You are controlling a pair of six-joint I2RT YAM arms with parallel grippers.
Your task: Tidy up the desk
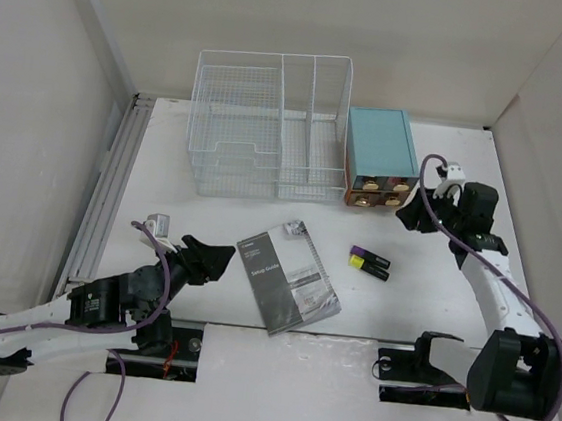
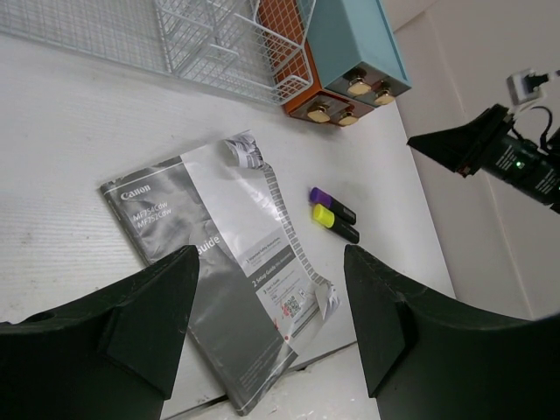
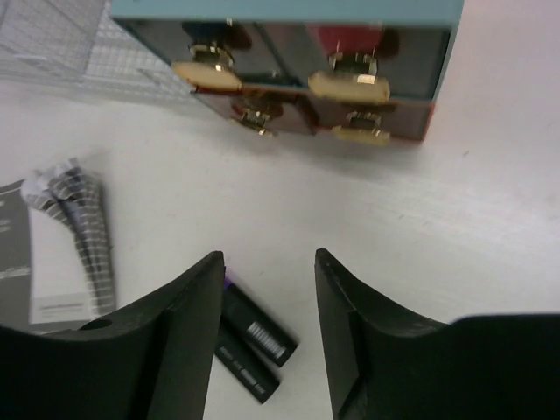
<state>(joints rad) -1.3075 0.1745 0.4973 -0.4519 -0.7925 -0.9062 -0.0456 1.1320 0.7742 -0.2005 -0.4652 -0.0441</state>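
Note:
The white desk (image 1: pixel 210 218) holds a grey Canon booklet (image 1: pixel 286 287) near its front edge, one corner curled up. To its right lie a purple highlighter (image 1: pixel 369 256) and a yellow highlighter (image 1: pixel 369 269), side by side. My left gripper (image 1: pixel 218 257) hovers open left of the booklet; in the left wrist view this gripper (image 2: pixel 269 258) frames the booklet (image 2: pixel 201 271) with nothing between its fingers. My right gripper (image 1: pixel 408 216) stands open in front of the teal box (image 1: pixel 381 153). In the right wrist view it (image 3: pixel 268 258) is empty above bare desk, the highlighters (image 3: pixel 254 337) just below its left finger.
A white wire-mesh rack (image 1: pixel 270 119) stands at the back, with the teal box's orange drawers (image 3: pixel 289 87) shut beside it on the right. Two rectangular cutouts in the desk's front edge hold the arm bases (image 1: pixel 425 371). Walls close in on the left, back and right.

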